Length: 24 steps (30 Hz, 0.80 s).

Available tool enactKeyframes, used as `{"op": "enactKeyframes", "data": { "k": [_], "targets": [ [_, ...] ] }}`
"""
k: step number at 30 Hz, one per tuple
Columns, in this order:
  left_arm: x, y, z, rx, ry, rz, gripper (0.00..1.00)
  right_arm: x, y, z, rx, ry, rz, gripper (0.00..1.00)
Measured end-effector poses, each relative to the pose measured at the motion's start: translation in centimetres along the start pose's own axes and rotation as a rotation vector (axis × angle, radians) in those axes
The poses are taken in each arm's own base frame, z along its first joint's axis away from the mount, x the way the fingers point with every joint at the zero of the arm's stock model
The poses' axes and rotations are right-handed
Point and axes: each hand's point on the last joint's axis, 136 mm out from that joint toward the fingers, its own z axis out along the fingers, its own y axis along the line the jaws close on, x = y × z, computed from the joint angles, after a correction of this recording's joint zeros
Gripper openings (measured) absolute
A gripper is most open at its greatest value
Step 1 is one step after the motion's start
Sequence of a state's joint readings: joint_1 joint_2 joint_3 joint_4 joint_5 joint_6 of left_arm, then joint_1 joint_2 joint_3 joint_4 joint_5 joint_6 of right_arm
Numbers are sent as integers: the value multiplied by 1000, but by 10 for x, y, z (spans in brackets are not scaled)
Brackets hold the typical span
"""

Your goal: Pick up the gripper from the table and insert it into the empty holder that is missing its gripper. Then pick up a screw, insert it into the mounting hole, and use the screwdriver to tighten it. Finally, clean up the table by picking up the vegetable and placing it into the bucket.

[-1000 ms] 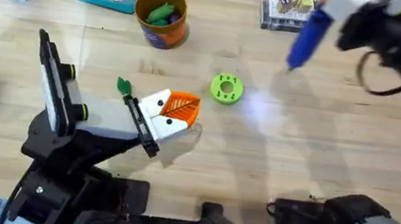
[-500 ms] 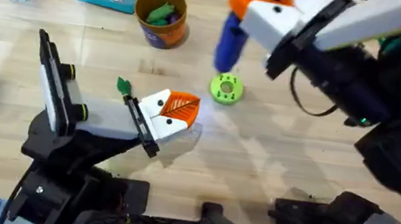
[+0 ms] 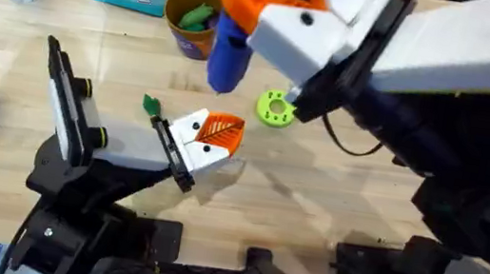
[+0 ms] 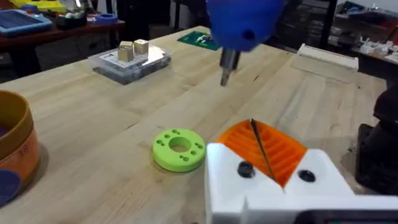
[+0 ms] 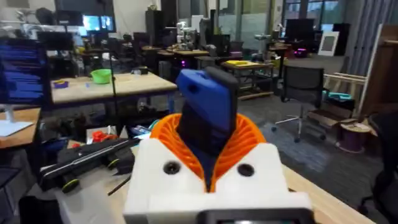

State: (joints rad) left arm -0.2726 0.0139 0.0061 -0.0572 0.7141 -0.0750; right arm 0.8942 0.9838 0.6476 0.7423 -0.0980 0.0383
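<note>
I have the screwdriver [image 3: 229,53] clamped in my right gripper [image 5: 208,165], jaws closed on its blue barrel, tip hanging above the middle of the worktop [image 3: 359,211], beside the bucket [image 3: 194,19]. It looks rigid, smooth and probably top-heavy, so I'd grip mid-barrel. My left gripper [image 4: 273,177] jaws seem shut, holding nothing.

Pale wood table [image 3: 330,216] — lab behind: cluttered workbenches [image 5: 112,87], black office chair [image 5: 305,81], monitors [image 5: 28,68].

Blue screwdriver [image 3: 229,53] held tip-down above the table, beside orange-brown bucket [image 3: 196,21].
</note>
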Motion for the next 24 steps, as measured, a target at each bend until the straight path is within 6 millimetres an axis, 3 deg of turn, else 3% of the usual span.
{"op": "enactKeyframes", "data": {
  "k": [10, 24],
  "targets": [
    [0, 0, 0, 0, 0, 0, 16, 4, 21, 4, -57, 6, 64, 24],
    [0, 0, 0, 0, 0, 0, 16, 24, 23, 12, -61, 49, 119, 24]
  ]
}}
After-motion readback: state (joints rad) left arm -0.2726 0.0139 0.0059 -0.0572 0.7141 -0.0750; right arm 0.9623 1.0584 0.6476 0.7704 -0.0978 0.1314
